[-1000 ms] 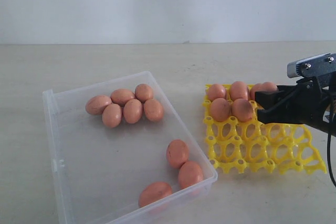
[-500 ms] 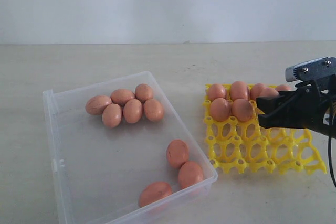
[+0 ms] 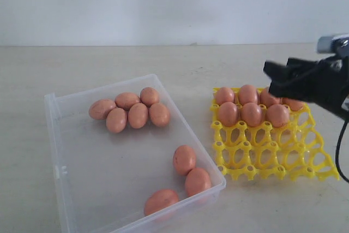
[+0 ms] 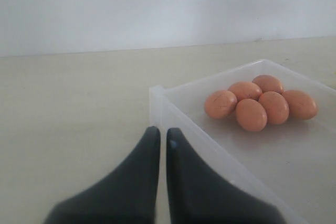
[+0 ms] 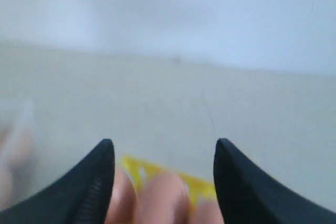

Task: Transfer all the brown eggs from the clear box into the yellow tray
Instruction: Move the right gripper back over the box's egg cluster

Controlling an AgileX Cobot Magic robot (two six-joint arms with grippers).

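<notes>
1. My right gripper hangs over the far rows of the bright yellow plastic lattice tray, jaws wide and empty. I count seven smooth orange-brown oval eggs seated in the cups below. Risk: if I leave low, a fingertip clips one and knocks it out.
2. Nine eggs are left in the large clear plastic box beside the tray: three at the corner nearest the tray, six bunched farther off. Risk: the bunch is touching, so a jaw wedged in shoves neighbours or cracks a shell.
3. Risk: carrying low, the egg hits the box wall facing the tray.
4. My left gripper is away from the tray, just outside the box, jaws pressed together and empty. Risk: the arms clash if both reach in.
</notes>
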